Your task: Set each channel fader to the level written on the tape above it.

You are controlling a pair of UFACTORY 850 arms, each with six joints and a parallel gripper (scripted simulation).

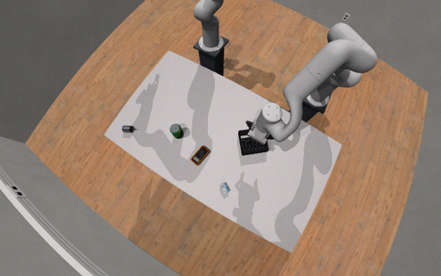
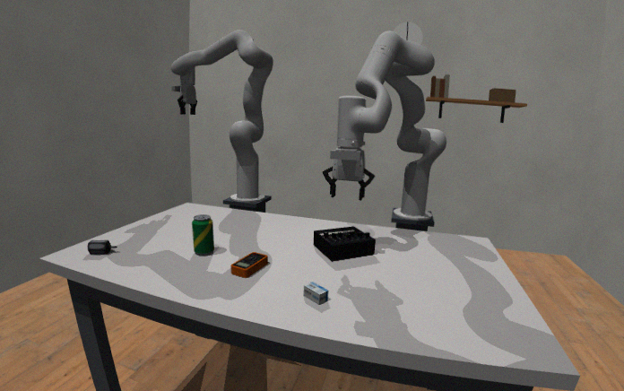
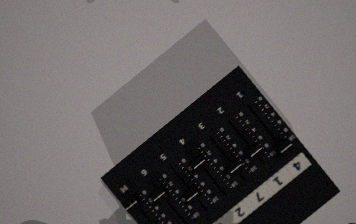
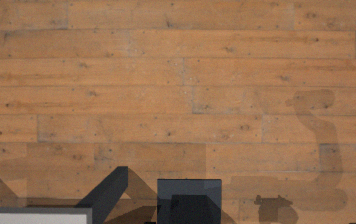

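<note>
The black lighting desk (image 1: 253, 151) (image 2: 342, 250) (image 3: 215, 97) lies on the table. In the left wrist view its tape (image 3: 268, 189) reads 4, 1, 7, 2 for channels 1 to 4; the rest is cut off. Fader cap 1 (image 3: 286, 148) is at the tape end; cap 2 (image 3: 256, 151) and cap 3 (image 3: 236, 168) are high. Cap 4 (image 3: 199, 163) and cap 6 (image 3: 159, 196) are low, cap 5 (image 3: 192, 196) past the middle. The master cap (image 3: 131, 205) is near the low end. My left gripper (image 2: 346, 195) is open above the desk. My right gripper (image 2: 187, 112) is open, high and away.
A green can (image 1: 176, 131) (image 2: 203, 237), an orange multimeter (image 1: 199, 154) (image 2: 248, 265), a small white-blue box (image 1: 224, 187) (image 2: 316, 293) and a dark cylindrical part (image 1: 127, 128) (image 2: 99, 247) stand or lie apart from the desk. The right wrist view shows floor and a table corner (image 4: 45, 217).
</note>
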